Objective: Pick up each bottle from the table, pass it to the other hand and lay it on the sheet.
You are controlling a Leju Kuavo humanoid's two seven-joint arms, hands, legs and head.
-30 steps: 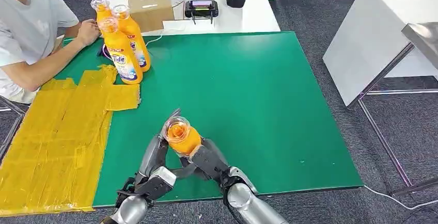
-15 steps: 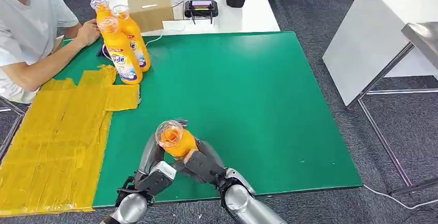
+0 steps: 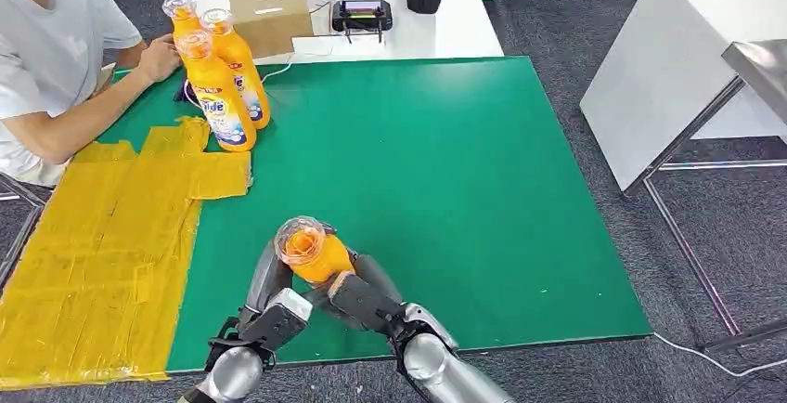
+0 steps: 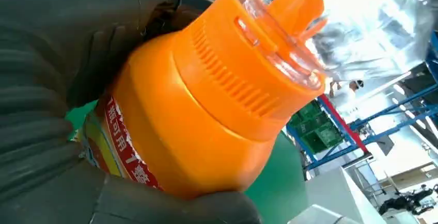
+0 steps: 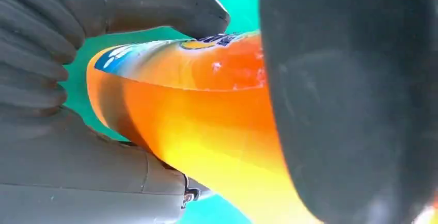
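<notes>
An orange bottle with a clear cap is held up over the near edge of the green table, cap tilted toward me. My left hand wraps it from the left and my right hand from the right; both grip it. In the left wrist view, fingers close around the bottle below its ribbed cap. In the right wrist view, the thumb and a dark finger clasp the bottle's body. The yellow sheet lies to the left. Three more bottles stand upright at the far left.
A person sits at the table's far left corner, a hand beside the standing bottles. Behind the green table a white table carries a cardboard box and a black controller. Another white table stands to the right.
Both hands and the bottle between them have shifted a little to the left and toward me. The standing bottles and the person have not moved.
</notes>
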